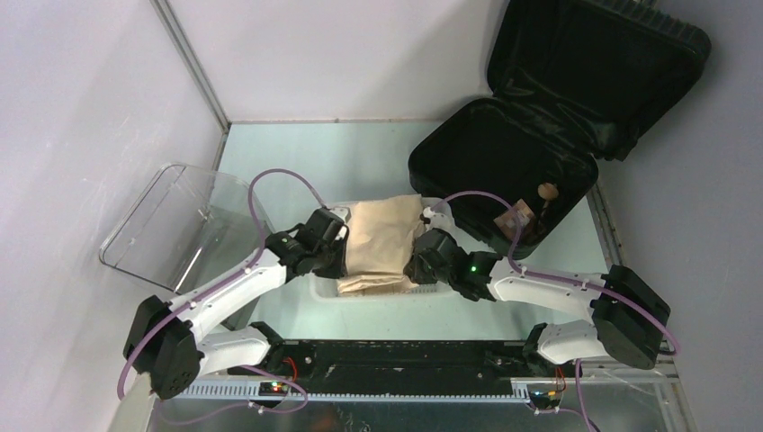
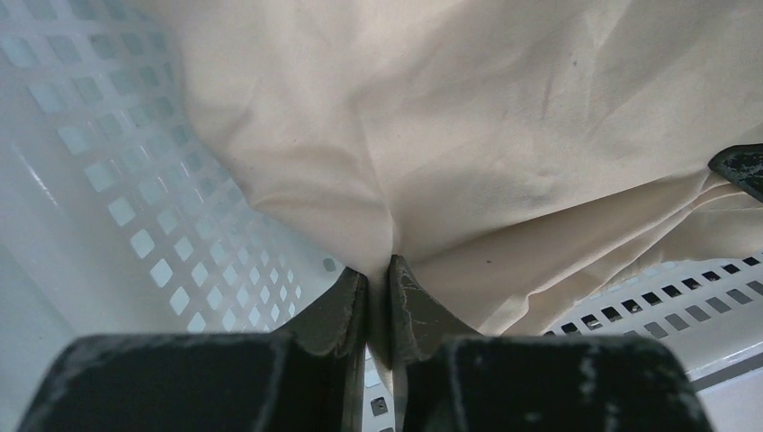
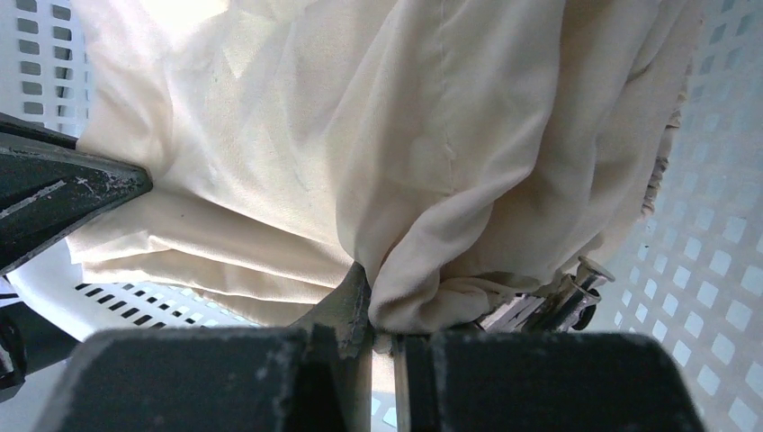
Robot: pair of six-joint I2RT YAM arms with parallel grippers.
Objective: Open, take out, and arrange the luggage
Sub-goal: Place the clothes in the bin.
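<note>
The luggage is lying open at the far right of the table. Its black-lined base is resting flat, and its lid is leaning up and back against the wall. A few small brownish things are sitting in the near corner of the base, too small to make out. In the middle of the table, just beside the luggage's near left corner, a folded cream cloth is draping over a white basket with perforated walls. The cloth is covering most of the basket's opening. Both arms are reaching in toward it from the near edge, one at each end. The left fingers are meeting the cloth's left edge. In the left wrist view the left fingers are standing almost together with only a thin slit between them. A crease of the cloth is running down to their tips. Whether they are truly pinching it cannot be told. The basket's wall is curving past on their left. The right fingers are working at the cloth's right edge. In the right wrist view the right fingers are pressing closed on a bunched fold of the cloth, which is spilling over one tip. The basket's wall is showing behind on the right. A clear plastic bin is sitting tilted at the table's left side, well apart from the luggage.
</note>
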